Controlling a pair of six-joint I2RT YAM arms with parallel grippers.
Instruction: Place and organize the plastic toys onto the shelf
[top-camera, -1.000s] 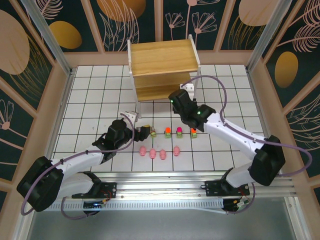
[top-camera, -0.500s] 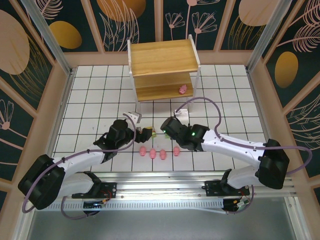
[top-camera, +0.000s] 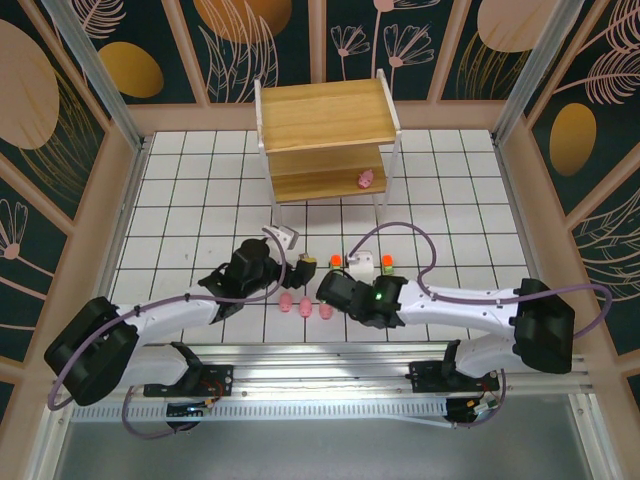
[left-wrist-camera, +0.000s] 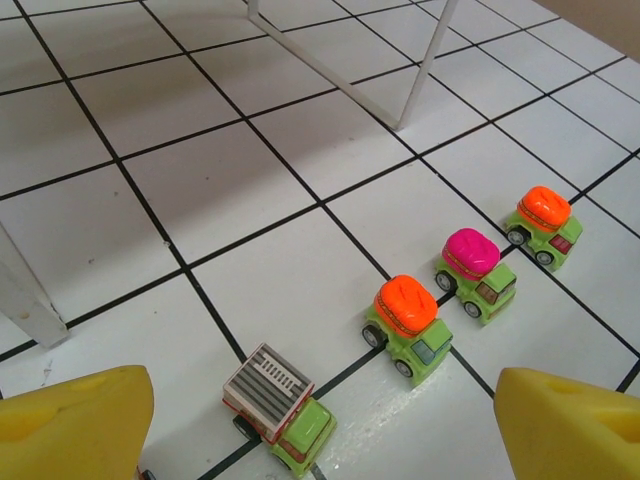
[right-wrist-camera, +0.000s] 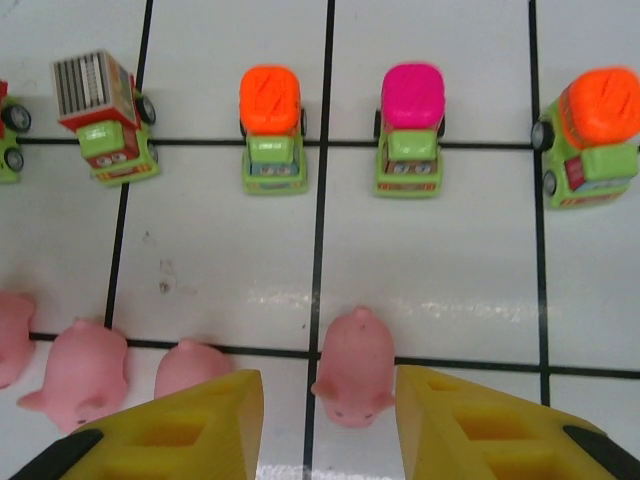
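The shelf (top-camera: 325, 130) stands at the back, with one pink pig (top-camera: 366, 179) on its lower board. Several green vehicles sit in a row on the tiles: a grey-striped truck (left-wrist-camera: 277, 405), an orange-topped one (left-wrist-camera: 410, 327), a pink-topped one (left-wrist-camera: 477, 272) and another orange one (left-wrist-camera: 543, 225). Several pigs lie in a nearer row. My right gripper (right-wrist-camera: 325, 420) is open and hovers above one pig (right-wrist-camera: 353, 379), not yet around it. My left gripper (left-wrist-camera: 320, 440) is open just short of the striped truck, with nothing between its fingers.
Two thin white shelf legs (left-wrist-camera: 425, 65) rise beyond the vehicle row. Other pigs (right-wrist-camera: 88, 375) lie close to the left of my right gripper's left finger (right-wrist-camera: 180, 430). Both arms (top-camera: 330, 285) meet near the toy rows. The wooden walls (top-camera: 120, 190) ring the tiled floor.
My right arm has come back from the shelf to the pig row, leaving a pig on the lower board. My left gripper has edged right toward the vehicles.
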